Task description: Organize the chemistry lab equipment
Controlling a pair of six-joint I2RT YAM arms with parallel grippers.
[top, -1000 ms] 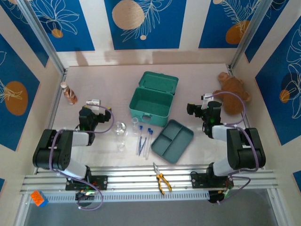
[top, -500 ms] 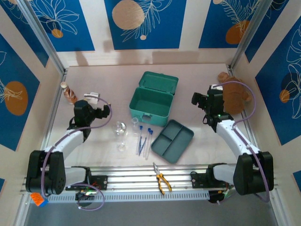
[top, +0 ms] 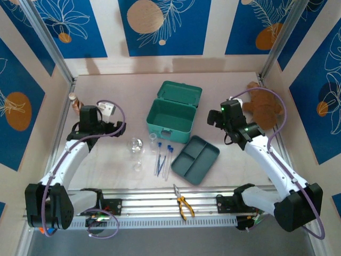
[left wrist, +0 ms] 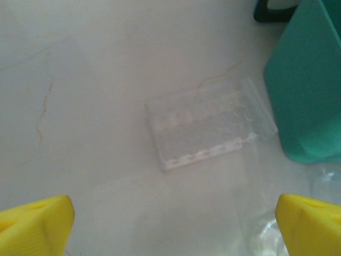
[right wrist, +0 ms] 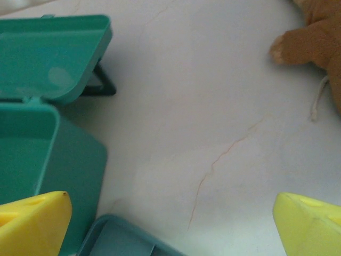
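Observation:
Two clear glass flasks point(top: 137, 145) point(top: 137, 166) stand left of centre, and a smaller one point(top: 153, 140) is by the teal box. Three test tubes with blue caps point(top: 159, 158) point(top: 168, 160) lie beside them. The clear plastic tube rack point(left wrist: 209, 128) lies flat on the table, ahead of my left gripper point(left wrist: 175, 230), whose yellow fingertips point(left wrist: 37, 226) stand wide apart with nothing between them. That gripper point(top: 104, 127) hovers left of the flasks. My right gripper point(right wrist: 173, 226) point(top: 219, 121) is open over bare table between the teal box and the plush toy.
An open teal box point(top: 171, 120) with its lid point(top: 180, 94) back sits at the centre. A teal divided tray point(top: 195, 159) lies in front of it. A brown plush toy point(top: 264, 104) is at the far right, yellow-handled pliers point(top: 183, 204) lie on the front rail, and a small brown bottle point(top: 75, 102) stands far left.
Both arms have unfolded and reached out from their bases. The left gripper rose, and the right gripper moved back and left toward the box. Both stay open.

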